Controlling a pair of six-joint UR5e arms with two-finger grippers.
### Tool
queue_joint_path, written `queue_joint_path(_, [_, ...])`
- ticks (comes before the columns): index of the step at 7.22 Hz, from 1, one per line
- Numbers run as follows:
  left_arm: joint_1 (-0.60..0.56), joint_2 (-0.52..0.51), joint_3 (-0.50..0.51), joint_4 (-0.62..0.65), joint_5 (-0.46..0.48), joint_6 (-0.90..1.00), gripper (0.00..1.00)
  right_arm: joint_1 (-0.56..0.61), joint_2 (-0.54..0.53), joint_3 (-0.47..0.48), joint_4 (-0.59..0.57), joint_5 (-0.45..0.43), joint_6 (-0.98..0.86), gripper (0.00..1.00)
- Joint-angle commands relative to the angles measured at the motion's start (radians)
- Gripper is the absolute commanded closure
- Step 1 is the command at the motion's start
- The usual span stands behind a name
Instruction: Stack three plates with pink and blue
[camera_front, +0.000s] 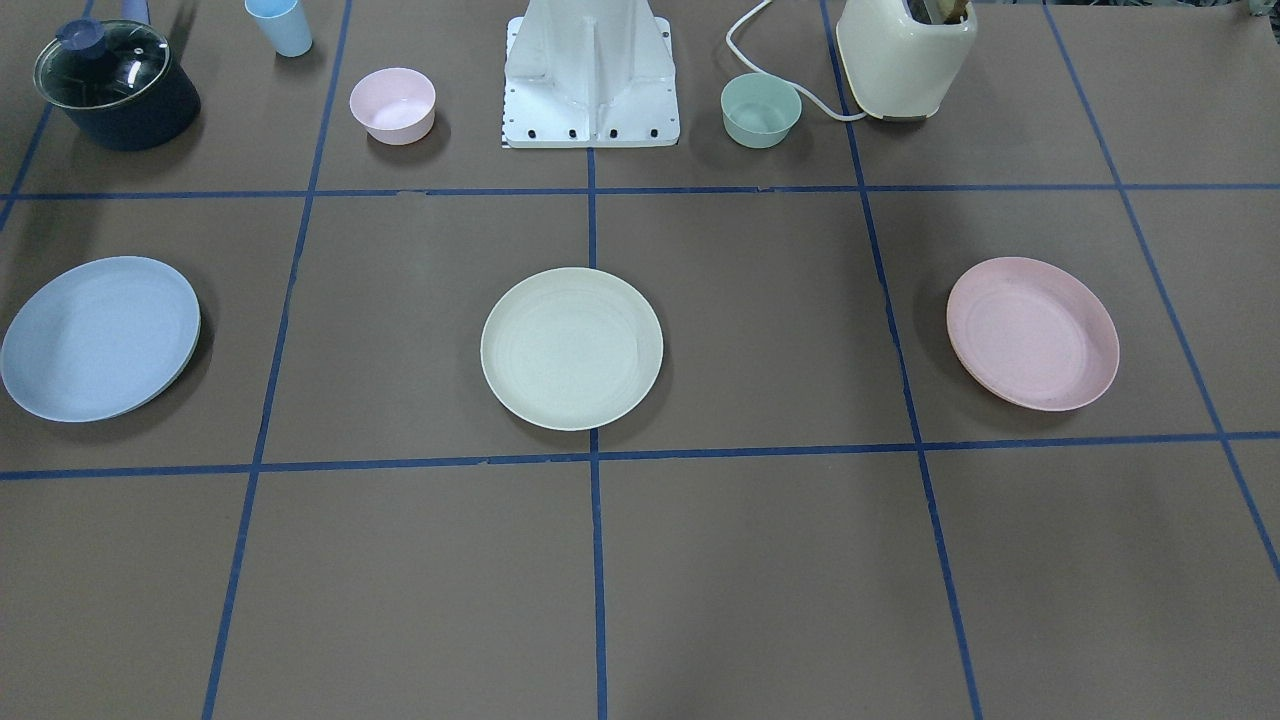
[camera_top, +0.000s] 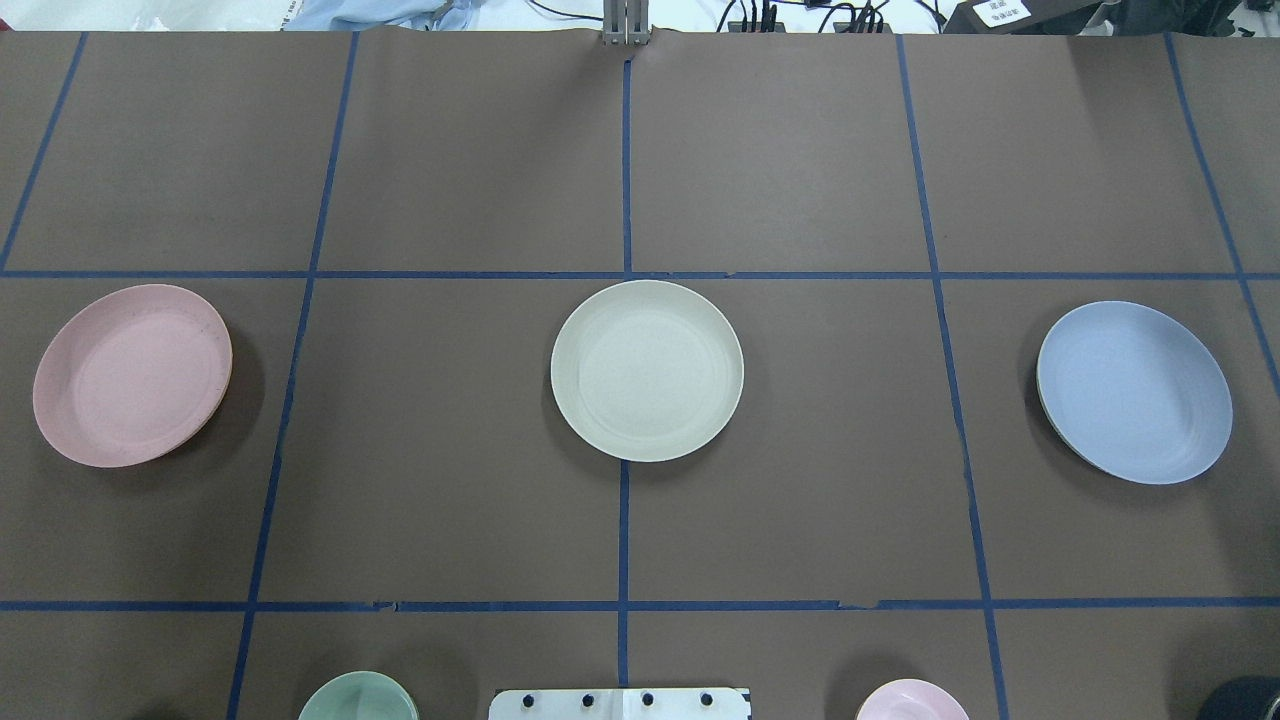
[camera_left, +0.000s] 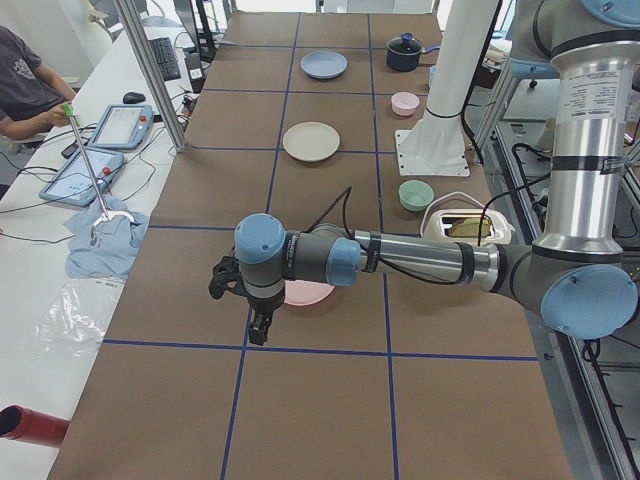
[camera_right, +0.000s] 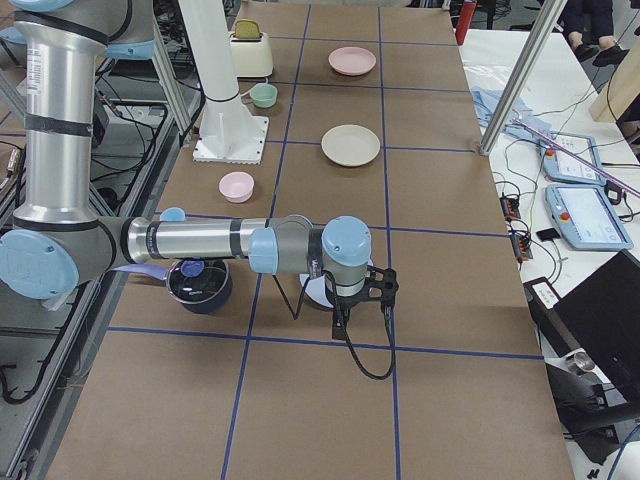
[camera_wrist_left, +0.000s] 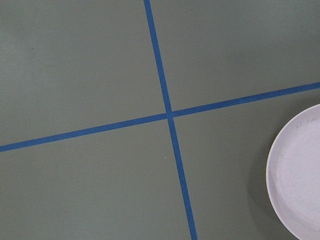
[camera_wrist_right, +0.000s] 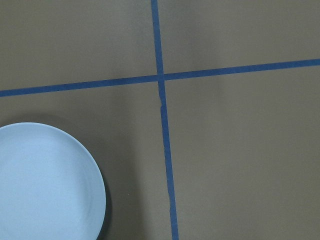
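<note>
Three plates lie apart in a row on the brown table. The cream-white plate (camera_front: 571, 348) is in the middle, the pale pink plate (camera_front: 1032, 333) on my left side and the light blue plate (camera_front: 100, 337) on my right side. My left gripper (camera_left: 256, 326) shows only in the exterior left view, hanging above the table beside the pink plate (camera_left: 305, 292). My right gripper (camera_right: 345, 318) shows only in the exterior right view, above the table beside the blue plate (camera_right: 316, 291). Both are open. The wrist views show plate edges only.
Near the robot base (camera_front: 590, 80) stand a small pink bowl (camera_front: 393, 104), a green bowl (camera_front: 761, 109), a cream toaster (camera_front: 905, 55) with its cord, a light blue cup (camera_front: 280, 25) and a dark lidded pot (camera_front: 117, 85). Blue tape lines grid the table.
</note>
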Motion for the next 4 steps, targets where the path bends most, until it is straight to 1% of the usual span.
queue_joint_path(1, [0.000,0.002,-0.014,0.000,0.000,0.000,0.01,0.000,0.001,0.006,0.004,-0.002,-0.001,0.00])
queue_joint_path(3, [0.000,0.004,-0.037,-0.008,-0.002,0.003,0.01,0.000,0.005,0.000,0.004,-0.002,0.001,0.00])
queue_joint_path(4, [0.004,-0.005,-0.022,-0.047,-0.002,-0.007,0.01,0.000,0.005,-0.003,0.004,-0.005,0.001,0.00])
